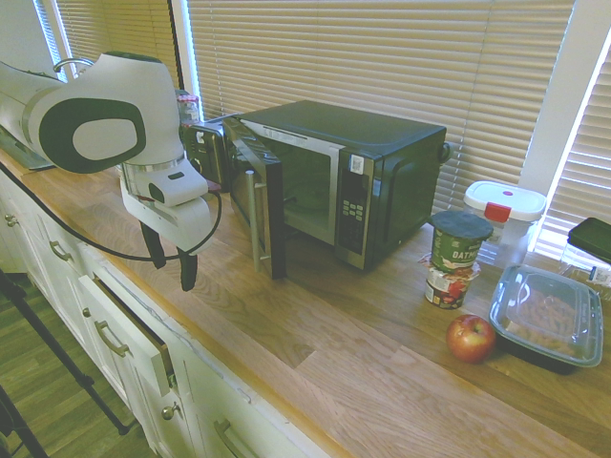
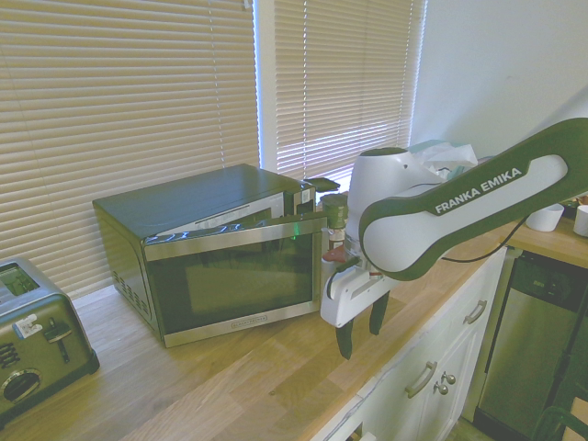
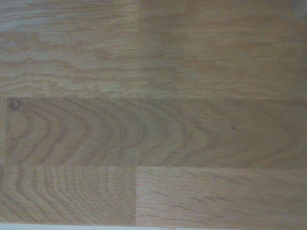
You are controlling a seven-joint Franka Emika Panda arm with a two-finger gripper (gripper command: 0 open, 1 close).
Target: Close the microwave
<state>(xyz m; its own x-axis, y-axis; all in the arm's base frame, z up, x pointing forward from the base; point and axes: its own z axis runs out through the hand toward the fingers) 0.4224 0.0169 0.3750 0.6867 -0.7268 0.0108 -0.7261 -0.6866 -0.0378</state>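
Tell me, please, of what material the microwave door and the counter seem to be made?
Microwave door: dark, glossy glass, judging by its reflections, in a frame that looks like brushed steel, from its silvery sheen. Counter: apparently wood with a satin finish; grain and joined strips show, though a printed surface is possible.

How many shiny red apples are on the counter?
1 shiny red apple, beside the clear-lidded plastic food container; others could be hidden behind things.

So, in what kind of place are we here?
Most likely a kitchen: a microwave and a toaster stand on a wooden countertop, with drawers below.
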